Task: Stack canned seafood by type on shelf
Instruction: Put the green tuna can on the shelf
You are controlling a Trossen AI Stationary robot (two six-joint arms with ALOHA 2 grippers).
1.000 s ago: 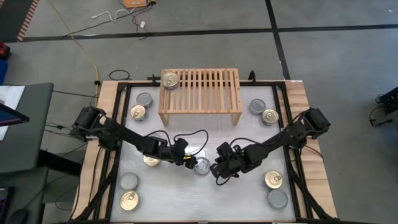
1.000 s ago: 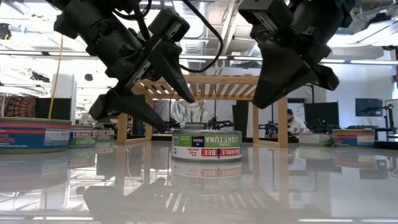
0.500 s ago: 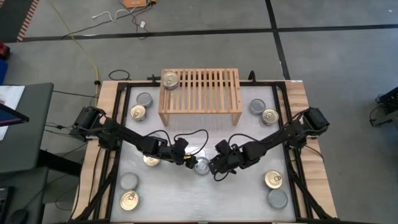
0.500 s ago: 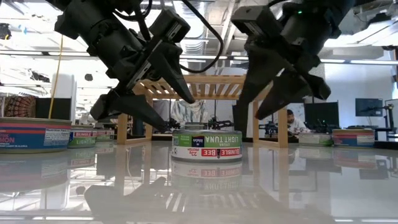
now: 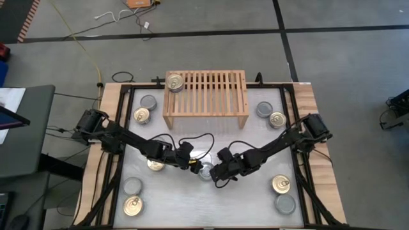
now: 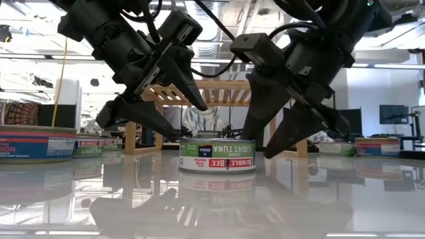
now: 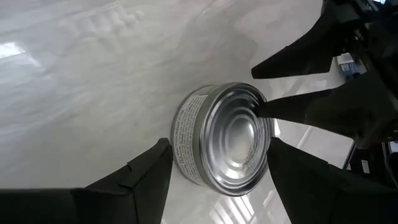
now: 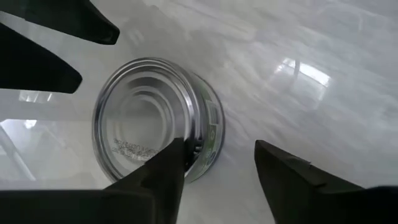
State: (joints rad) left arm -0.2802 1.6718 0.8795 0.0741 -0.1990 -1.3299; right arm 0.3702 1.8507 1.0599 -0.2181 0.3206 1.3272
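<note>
Mid-table, a silver-topped tuna can (image 6: 217, 156) is sitting flat — both grippers crowding it. The left gripper (image 6: 174, 113), at its 9 o'clock, is hanging spread around it, gripping nothing; the right gripper (image 6: 269, 133), at 3 o'clock, is standing splayed, one finger touching the rim. Rigid, smooth-walled and probably slippery — it wants pinching across the side wall. At 12 o'clock, the shelf (image 5: 206, 114) is carrying one gold-topped can (image 5: 174, 82).

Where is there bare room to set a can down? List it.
The shelf slats right of its lone gold-topped can; the table strip along its front. Crowded: centre, left gripper and right gripper around one silver-topped can.
</note>
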